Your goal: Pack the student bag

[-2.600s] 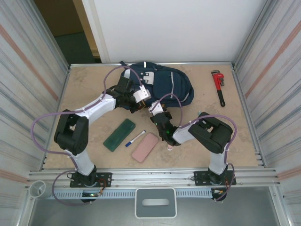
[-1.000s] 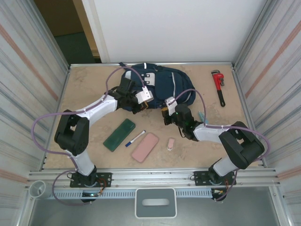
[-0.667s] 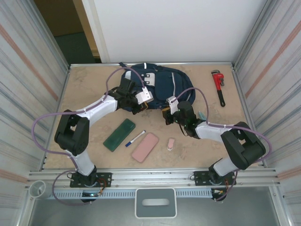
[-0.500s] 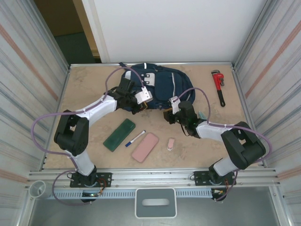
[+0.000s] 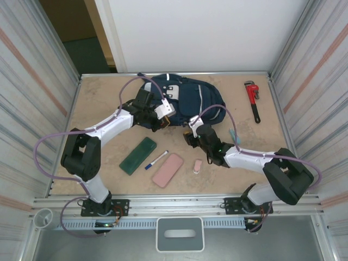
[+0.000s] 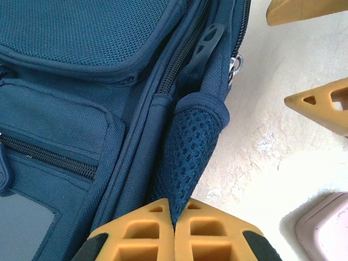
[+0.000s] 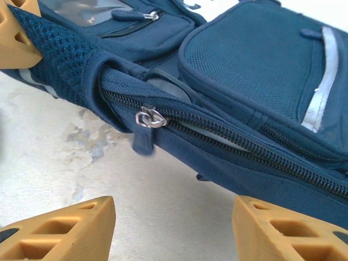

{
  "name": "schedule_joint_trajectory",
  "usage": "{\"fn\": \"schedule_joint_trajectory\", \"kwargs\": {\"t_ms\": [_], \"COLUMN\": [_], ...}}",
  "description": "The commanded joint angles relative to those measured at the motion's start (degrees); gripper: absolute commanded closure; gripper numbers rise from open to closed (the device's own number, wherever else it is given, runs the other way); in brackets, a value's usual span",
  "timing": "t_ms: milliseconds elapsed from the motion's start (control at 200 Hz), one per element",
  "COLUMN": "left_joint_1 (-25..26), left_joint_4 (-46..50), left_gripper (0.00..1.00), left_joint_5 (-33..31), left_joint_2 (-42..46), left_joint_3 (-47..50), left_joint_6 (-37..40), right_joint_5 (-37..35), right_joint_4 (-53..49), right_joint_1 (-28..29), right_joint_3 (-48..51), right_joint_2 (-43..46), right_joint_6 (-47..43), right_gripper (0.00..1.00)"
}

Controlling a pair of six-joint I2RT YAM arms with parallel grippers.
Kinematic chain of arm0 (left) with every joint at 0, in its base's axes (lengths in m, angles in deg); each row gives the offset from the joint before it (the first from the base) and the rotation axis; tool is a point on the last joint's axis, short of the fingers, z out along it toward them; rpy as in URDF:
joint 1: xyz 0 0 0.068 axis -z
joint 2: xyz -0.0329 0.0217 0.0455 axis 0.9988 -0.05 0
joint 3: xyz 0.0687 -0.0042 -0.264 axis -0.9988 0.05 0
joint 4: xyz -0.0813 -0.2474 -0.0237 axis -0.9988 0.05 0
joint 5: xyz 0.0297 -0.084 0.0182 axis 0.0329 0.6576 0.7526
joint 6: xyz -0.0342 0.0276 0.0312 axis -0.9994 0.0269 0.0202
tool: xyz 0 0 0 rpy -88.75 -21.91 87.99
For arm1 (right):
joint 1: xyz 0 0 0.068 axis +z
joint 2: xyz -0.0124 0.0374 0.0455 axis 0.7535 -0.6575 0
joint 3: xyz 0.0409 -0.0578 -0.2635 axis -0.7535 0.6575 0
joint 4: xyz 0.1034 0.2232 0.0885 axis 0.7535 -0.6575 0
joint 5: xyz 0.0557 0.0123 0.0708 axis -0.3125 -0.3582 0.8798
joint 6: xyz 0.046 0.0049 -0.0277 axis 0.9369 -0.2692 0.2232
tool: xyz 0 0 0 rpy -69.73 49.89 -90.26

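The mottled beige tabletop (image 5: 103, 103) carries the bag (image 5: 190, 98) at its far middle. A red wrench (image 5: 253, 100) lies right of the bag, well apart. Nearer than the bag, left to right, lie a green case (image 5: 138, 155), a pen (image 5: 156, 160), a pink case (image 5: 168, 170) and a small pink eraser (image 5: 198, 166).

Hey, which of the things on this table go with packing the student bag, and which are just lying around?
Likely part of the job:
- student bag
- green case
- marker pen
- pink case
- small pink eraser

Probably just lying about:
- red pipe wrench, off by the right wall
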Motion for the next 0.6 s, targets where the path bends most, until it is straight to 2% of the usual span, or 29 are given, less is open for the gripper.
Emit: {"fn": "schedule_joint_trajectory", "kwargs": {"t_ms": [0, 80, 371, 596], "left_joint_1": [-0.1, -0.2, -0.2, -0.1], "left_joint_4": [-1.1, -1.2, -1.2, -1.3], "left_gripper": [1.00, 1.00, 1.00, 1.00], "left_joint_5": [4.5, 4.8, 4.8, 4.6], "left_joint_2": [4.0, 4.1, 4.4, 4.6], "left_joint_3": [-2.9, -3.0, -2.9, -2.8], "left_joint_6": [-1.7, -1.9, -2.2, -2.1], "right_joint_5": [-12.4, -17.4, -24.6, -28.6], "right_joint_4": [3.2, 5.3, 11.4, 14.3], "right_joint_1": [2.6, 4.4, 8.7, 9.5], "right_joint_3": [-1.2, -1.8, -6.5, -10.0], "right_joint_2": [-3.2, -5.4, -14.8, -18.3], "right_joint_6": [-1.0, -0.1, 1.2, 0.3], "right_gripper": [0.42, 0.41, 0.40, 0.46]}}
